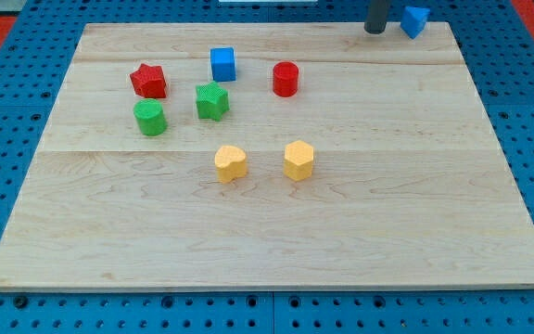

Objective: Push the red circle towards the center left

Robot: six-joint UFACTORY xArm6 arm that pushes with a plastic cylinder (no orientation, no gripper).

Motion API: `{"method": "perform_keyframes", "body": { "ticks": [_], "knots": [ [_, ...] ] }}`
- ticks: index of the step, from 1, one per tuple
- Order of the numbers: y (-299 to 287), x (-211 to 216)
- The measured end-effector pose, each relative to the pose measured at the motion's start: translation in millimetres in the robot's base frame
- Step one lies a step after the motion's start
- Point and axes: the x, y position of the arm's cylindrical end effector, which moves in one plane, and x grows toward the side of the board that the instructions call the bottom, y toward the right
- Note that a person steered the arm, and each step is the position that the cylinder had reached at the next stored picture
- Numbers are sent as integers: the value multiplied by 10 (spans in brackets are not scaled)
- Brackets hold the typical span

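Yellow blocks: heart-like (231, 163) and hexagon (298, 160), nearest the view's bottom.
Green: cylinder (150, 118), star (212, 100).
Red circle (286, 79): upper middle of desk (267, 232).
Red star (148, 81), blue cube (222, 64): beyond.
Tool: a bare rod holding nothing; my tip (375, 32) at top edge, just beside blue block (414, 20).

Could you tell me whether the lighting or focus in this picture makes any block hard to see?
Camera view: even, soft light, only faint shadows, no glare on the wooden board; the red circle is sharp; my tip and the blue block sit near the frame's top edge, only my rod partly cropped.
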Motion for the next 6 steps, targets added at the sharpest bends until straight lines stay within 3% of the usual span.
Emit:
{"method": "perform_keyframes", "body": {
  "ticks": [1,3,6],
  "knots": [
    [-28,31],
    [-384,484],
    [-1433,927]
  ]
}}
